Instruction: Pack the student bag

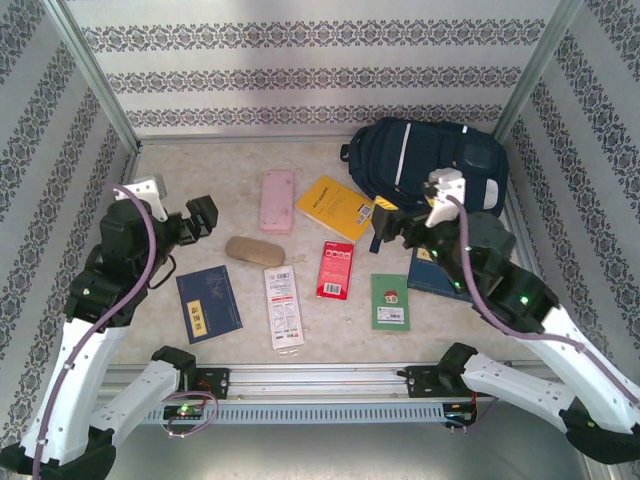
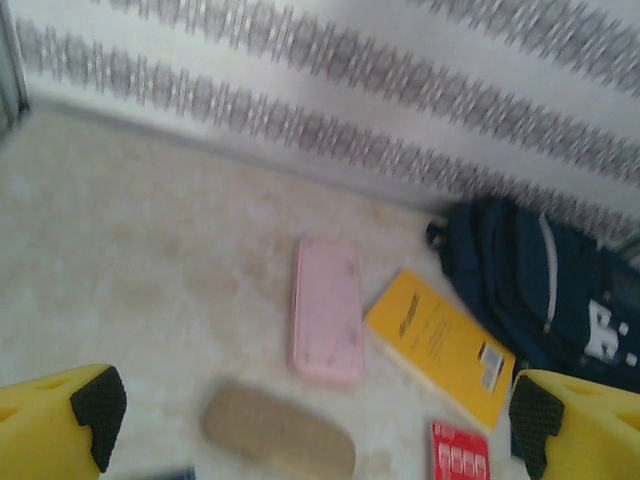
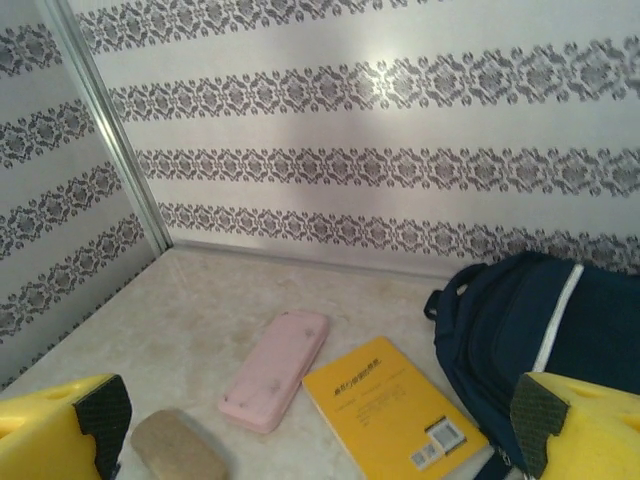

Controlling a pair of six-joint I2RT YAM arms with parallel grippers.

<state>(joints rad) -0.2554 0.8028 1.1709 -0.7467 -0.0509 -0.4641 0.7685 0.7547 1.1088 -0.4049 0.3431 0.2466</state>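
Observation:
The student bag (image 1: 432, 158), navy blue with a white stripe, lies at the far right of the table; I also see the bag (image 3: 545, 340) in the right wrist view and the bag (image 2: 535, 290) in the left one. My left gripper (image 1: 196, 220) hovers open at the left, its view facing a pink case (image 2: 326, 308) and a tan case (image 2: 278, 432). My right gripper (image 1: 386, 228) stands open just in front of the bag, above the near edge of a yellow book (image 1: 336, 207). Both pairs of jaws are wide apart with nothing between them.
Spread over the table are the pink case (image 1: 277, 200), the tan case (image 1: 254, 251), a red booklet (image 1: 335, 270), a white and red pack (image 1: 283, 306), a dark blue book (image 1: 208, 303), a green book (image 1: 389, 301) and another blue book (image 1: 430, 275) under the right arm. Patterned walls (image 1: 300, 70) enclose three sides.

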